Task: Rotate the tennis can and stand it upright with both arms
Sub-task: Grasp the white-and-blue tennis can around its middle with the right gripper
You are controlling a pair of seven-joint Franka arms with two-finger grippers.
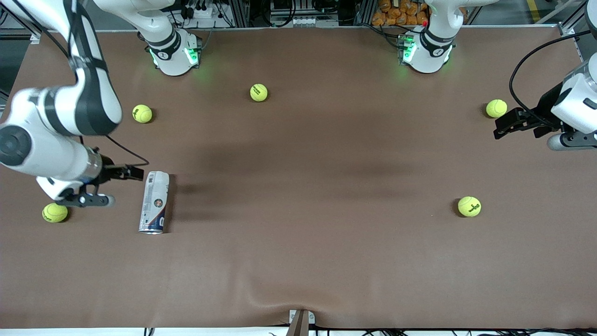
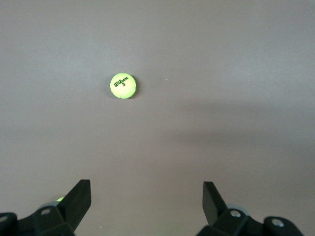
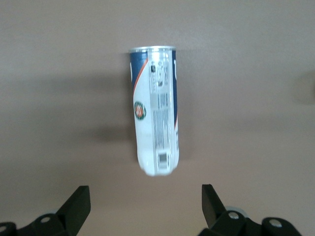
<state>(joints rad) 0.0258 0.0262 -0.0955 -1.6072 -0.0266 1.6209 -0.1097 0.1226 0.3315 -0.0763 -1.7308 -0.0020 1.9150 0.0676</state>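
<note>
The tennis can (image 1: 154, 202) lies on its side on the brown table, toward the right arm's end. Its silver rim (image 1: 150, 230) points at the front camera. The white, navy and red label shows in the right wrist view, where the can (image 3: 155, 108) lies lengthwise ahead of the fingers. My right gripper (image 1: 135, 173) hangs just beside the can's white end, open, touching nothing. From its own wrist that gripper (image 3: 145, 206) holds nothing between its fingers. My left gripper (image 1: 500, 128) waits open over the left arm's end of the table, also empty (image 2: 146, 201).
Several yellow-green tennis balls lie scattered: one (image 1: 55, 213) under the right arm's wrist, one (image 1: 142, 113) farther from the front camera than the can, one (image 1: 259, 92) near the bases, one (image 1: 496, 108) beside the left gripper, one (image 1: 469, 206) nearer the front camera. That last ball (image 2: 123, 86) shows ahead of the left gripper.
</note>
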